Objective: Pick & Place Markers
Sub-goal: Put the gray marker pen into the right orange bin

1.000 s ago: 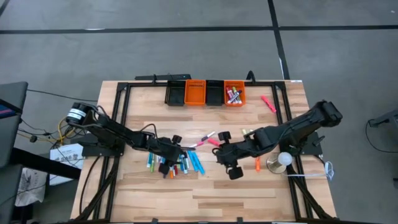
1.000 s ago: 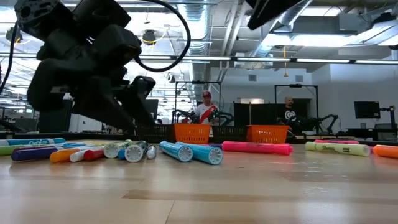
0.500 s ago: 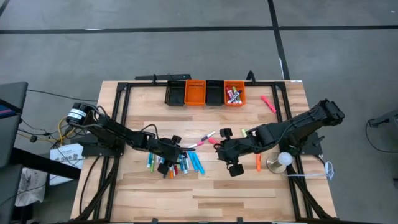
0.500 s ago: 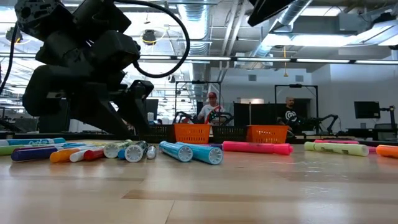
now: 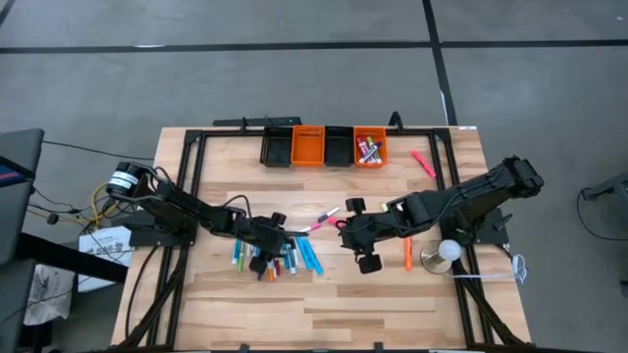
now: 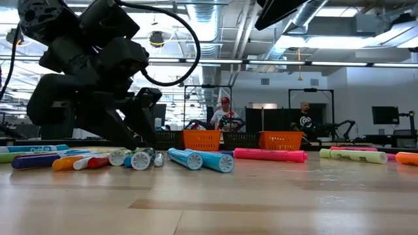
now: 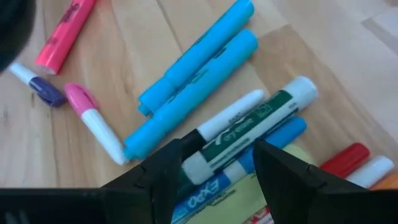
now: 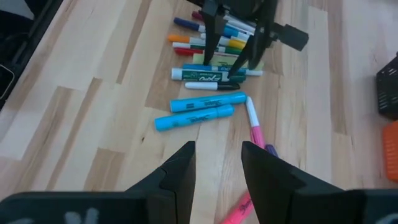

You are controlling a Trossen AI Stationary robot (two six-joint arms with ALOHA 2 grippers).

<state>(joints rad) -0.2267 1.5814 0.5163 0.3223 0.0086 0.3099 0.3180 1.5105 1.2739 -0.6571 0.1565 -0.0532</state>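
Observation:
Several markers (image 5: 280, 257) in mixed colours lie in a loose pile on the wooden table, left of its middle. My left gripper (image 7: 217, 148) is low over the pile and open. Its fingers stand on either side of a white marker with a green label (image 7: 258, 124). Two light blue markers (image 8: 196, 112) lie side by side next to the pile. My right gripper (image 8: 217, 149) hangs open above the table's middle, right of the pile, with nothing between its fingers. A pink-capped white marker (image 8: 254, 121) lies below it. My left gripper comes down at a slant onto the pile, with its fingers across the green-labelled marker (image 7: 211, 152). I cannot tell whether the fingers touch that marker. It lies flat on the table beside the other markers.
A row of black and orange bins (image 5: 324, 145) stands at the far edge; the rightmost orange bin (image 5: 370, 149) holds markers. A pink marker (image 5: 423, 163) lies at the far right, an orange one (image 5: 407, 257) beside a round metal stand (image 5: 444, 255). People stand in the room behind.

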